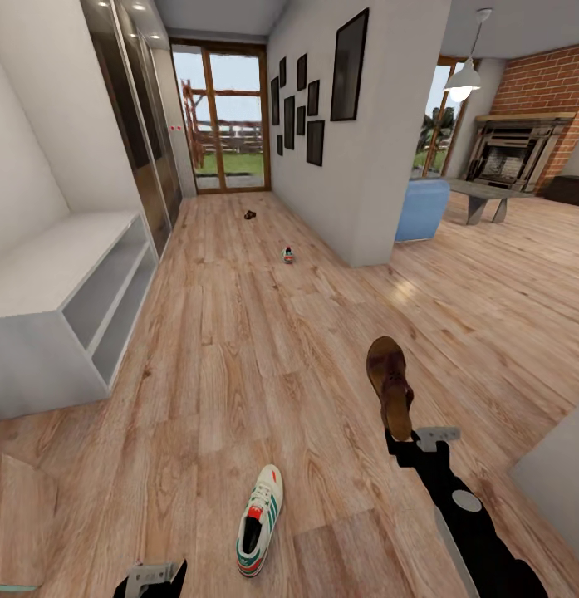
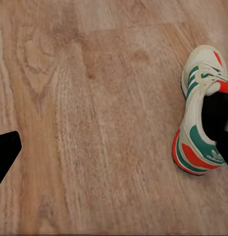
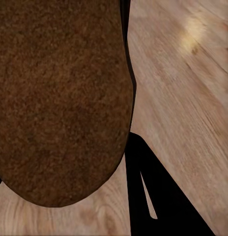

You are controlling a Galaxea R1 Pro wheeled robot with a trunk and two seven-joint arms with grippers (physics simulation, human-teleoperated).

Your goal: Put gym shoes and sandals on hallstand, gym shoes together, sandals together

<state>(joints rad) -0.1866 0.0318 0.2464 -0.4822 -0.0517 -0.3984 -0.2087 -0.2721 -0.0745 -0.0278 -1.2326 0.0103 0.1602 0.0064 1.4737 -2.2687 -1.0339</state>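
Early stage: right gripper (image 1: 403, 433) jaws clamp one brown sandal (image 1: 390, 384) aloft; gym shoes (image 1: 259, 520) (image 1: 287, 255) & 2nd sandal (image 1: 250, 215) on corridor floor (image 1: 239, 349); hallstand (image 1: 73, 307) bare; left gripper (image 1: 156, 577) jaw state unclear.

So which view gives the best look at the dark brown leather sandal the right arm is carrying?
The head view: the dark brown leather sandal shows whole, held at its heel end by the right gripper above the wood-plank floor. The right wrist view shows just a close brown surface.
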